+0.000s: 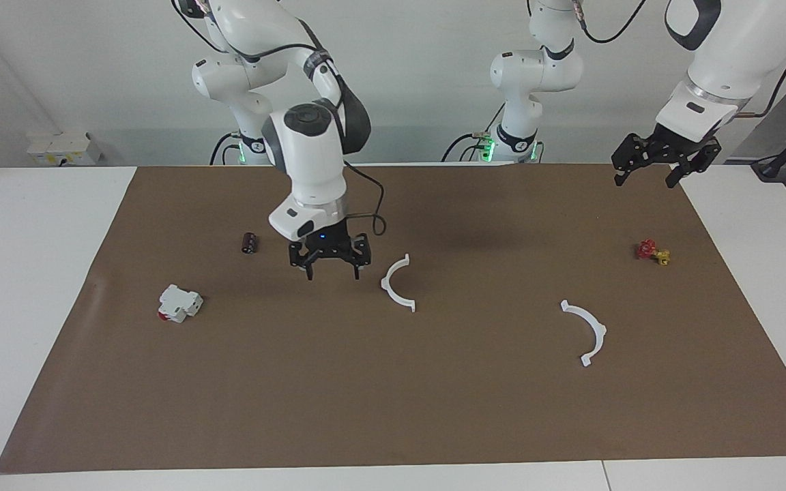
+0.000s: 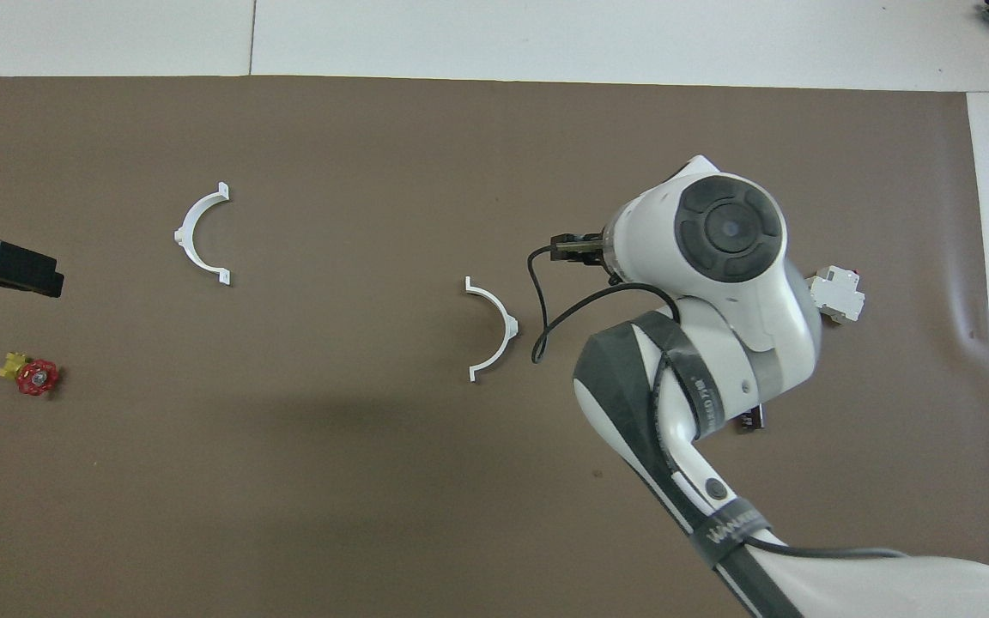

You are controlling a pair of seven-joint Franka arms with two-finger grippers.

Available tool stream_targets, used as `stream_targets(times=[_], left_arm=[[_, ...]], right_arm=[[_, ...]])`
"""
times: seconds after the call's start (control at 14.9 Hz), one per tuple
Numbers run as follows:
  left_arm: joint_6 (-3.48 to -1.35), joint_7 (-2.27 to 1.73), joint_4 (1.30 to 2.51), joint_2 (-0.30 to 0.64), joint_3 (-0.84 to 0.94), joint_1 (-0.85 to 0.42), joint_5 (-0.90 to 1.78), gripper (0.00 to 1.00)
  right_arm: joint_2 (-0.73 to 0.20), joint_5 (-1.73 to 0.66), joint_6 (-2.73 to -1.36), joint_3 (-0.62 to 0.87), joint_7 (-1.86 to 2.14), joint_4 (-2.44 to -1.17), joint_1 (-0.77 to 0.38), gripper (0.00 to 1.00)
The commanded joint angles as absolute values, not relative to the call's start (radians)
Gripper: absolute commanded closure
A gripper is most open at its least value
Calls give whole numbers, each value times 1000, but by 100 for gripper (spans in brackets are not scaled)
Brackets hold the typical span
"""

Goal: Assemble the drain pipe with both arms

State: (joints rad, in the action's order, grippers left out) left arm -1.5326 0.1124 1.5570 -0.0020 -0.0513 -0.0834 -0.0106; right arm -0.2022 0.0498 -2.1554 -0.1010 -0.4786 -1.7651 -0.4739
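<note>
The drain pipe lies as two separate white arcs on the brown mat. One arc rests flat near the mat's middle. The other arc lies toward the left arm's end, a little farther from the robots. My right gripper hangs open and empty above the mat, beside the middle arc and clear of it, toward the right arm's end. In the overhead view its wrist hides part of it. My left gripper waits open and empty, raised over the mat's edge at the left arm's end.
A small red and yellow valve sits near the left gripper. A white block with a red part and a small black cylinder lie toward the right arm's end. The brown mat covers the table.
</note>
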Motion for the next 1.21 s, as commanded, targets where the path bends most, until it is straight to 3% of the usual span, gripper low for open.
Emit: stream_targets(times=[0.0, 0.67, 1.14], left_arm=[[-1529, 120, 1586, -29, -51, -75, 5, 0], [-1529, 120, 1586, -29, -51, -75, 5, 0], [-1529, 120, 1586, -29, -51, -75, 6, 0]], right_arm=[[-114, 64, -2041, -87, -453, -1763, -414, 0], [51, 43, -1632, -94, -177, -1660, -172, 0], [92, 40, -1588, -89, -173, -1686, -166, 0]])
